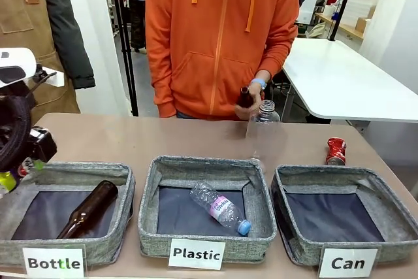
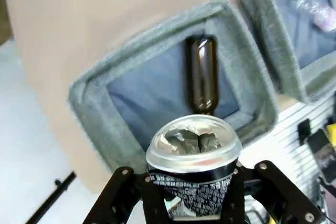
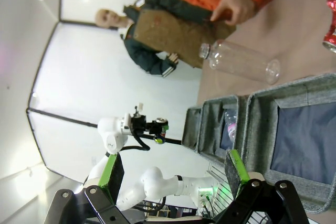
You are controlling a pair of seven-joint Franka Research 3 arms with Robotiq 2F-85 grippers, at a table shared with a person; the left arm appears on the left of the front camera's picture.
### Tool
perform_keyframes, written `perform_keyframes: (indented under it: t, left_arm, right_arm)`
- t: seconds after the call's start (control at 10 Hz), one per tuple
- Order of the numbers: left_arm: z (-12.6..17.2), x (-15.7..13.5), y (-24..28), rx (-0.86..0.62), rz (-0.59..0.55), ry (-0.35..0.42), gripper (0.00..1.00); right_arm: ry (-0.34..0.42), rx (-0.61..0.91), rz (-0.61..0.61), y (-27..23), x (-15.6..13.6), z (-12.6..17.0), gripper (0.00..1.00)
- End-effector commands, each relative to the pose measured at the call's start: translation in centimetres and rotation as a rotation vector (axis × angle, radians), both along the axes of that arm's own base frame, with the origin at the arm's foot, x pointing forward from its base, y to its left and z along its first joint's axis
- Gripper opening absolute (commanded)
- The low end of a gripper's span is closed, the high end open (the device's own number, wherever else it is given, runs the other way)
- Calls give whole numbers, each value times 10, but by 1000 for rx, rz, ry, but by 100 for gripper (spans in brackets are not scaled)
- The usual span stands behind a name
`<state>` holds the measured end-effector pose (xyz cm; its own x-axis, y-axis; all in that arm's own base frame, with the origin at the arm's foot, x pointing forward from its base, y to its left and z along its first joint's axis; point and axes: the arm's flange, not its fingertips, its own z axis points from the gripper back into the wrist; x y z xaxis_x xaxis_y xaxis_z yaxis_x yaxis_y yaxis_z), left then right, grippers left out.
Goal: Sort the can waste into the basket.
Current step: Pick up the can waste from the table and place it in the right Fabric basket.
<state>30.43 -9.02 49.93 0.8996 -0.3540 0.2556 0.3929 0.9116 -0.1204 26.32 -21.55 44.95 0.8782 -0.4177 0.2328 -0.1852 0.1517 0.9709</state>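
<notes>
I am gripping the black and silver can (image 2: 193, 148) in my left gripper (image 2: 191, 198), the fingers pinching its crumpled wall just under the silver rim, with the top end facing away from my wrist. It is looking light and thin-walled and is already dented, so I am judging that a harder squeeze would only crease it further. The printed skin is likely slick, so the wall below the rim seems the safest hold.

Beyond these fingers is lying the "Bottle" bin (image 2: 100, 108) with a brown bottle (image 2: 202, 74) in it, which is the wrong bin.

My right gripper (image 3: 172, 169) is hanging spread wide and empty. The basket (image 3: 294, 85) is just ahead of its fingers, floor bare. The red can (image 3: 332, 24) is sitting on the table (image 3: 304, 40) past the basket's far rim, near a clear bottle (image 3: 241, 60) and the person's hand (image 3: 236, 6).

Carrying the can across, I am expecting to need height over the soft felt rims.
</notes>
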Motion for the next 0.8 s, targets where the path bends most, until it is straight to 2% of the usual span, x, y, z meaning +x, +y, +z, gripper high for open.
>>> perform_keyframes:
  t: [0.0,0.4,0.5,0.6,0.7]
  left_arm:
    - [1,20,-42,-45,-136,-92,4]
    - [30,54,-141,82,-366,-162,4]
    - [35,56,-161,62,-434,-169,4]
    - [46,58,-158,32,-551,-160,4]
    - [57,59,-140,17,-539,-171,4]
  right_arm:
    - [-30,-3,3,-2,1,1,100]
    - [-30,-3,3,-2,1,1,100]
    - [-30,-3,3,-2,1,1,100]
    - [-30,-3,3,-2,1,1,100]
    - [-30,-3,3,-2,1,1,100]
